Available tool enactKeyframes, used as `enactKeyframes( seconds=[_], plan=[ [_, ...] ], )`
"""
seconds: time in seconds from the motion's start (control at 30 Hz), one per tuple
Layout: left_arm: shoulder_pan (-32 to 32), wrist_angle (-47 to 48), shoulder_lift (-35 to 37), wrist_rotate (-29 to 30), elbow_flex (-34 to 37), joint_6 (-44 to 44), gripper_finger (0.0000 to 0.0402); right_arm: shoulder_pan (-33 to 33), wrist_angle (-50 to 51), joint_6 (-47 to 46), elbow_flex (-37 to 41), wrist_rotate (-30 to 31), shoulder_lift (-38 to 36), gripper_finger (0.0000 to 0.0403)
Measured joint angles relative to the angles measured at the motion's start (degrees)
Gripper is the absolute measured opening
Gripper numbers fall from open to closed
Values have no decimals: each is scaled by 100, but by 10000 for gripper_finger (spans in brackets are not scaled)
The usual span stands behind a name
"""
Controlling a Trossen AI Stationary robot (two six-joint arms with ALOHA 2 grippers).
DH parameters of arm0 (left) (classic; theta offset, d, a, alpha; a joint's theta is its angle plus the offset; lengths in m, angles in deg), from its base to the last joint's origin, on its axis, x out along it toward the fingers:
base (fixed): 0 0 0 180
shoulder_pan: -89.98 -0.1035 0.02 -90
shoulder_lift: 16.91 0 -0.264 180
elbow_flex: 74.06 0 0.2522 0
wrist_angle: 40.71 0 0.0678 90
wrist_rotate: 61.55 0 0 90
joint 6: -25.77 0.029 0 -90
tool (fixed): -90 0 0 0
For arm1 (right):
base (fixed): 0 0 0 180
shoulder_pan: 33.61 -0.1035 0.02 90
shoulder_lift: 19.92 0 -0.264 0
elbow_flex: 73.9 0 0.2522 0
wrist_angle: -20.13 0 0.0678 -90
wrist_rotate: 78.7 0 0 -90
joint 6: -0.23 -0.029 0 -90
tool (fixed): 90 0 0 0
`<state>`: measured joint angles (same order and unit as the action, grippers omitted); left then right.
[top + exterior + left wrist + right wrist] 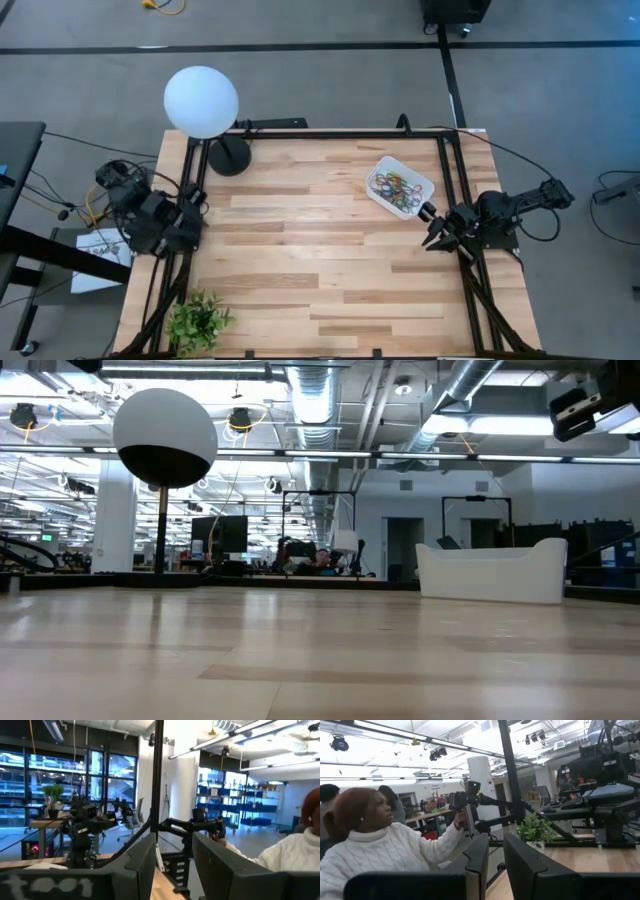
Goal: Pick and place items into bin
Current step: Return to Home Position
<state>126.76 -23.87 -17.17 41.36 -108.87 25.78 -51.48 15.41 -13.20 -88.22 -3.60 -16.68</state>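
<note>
Seemingly the job is all but over: the rubber bands [397, 188] lie heaped in the white bin [490, 572] just beside the right gripper [432, 228], I spot no loose one on the bench [300, 250], and the left gripper [192, 218] sits at the opposite edge, both sets of jaws parted and empty.

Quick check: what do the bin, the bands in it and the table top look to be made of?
Bin: probably plastic, with smooth, uniform white moulded walls and rounded corners.
Bands: apparently rubber, thin coloured loops lying limp and tangled.
Table top: wood planks, pale with visible grain and seams, and a slight sheen.
</note>
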Motion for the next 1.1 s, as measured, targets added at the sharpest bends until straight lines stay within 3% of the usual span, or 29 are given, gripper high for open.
enactKeyframes(
  seconds=[0.53,0.9,1.1],
  plan=[
    [0,-2042,2,94,1743,-304,119,132,433,-264,0,0,0,53],
    [0,-2149,0,120,2041,-234,119,387,850,-260,0,0,2,53],
    [0,-1364,-2,52,2043,-395,119,501,1047,-260,0,2,2,53]
  ],
)
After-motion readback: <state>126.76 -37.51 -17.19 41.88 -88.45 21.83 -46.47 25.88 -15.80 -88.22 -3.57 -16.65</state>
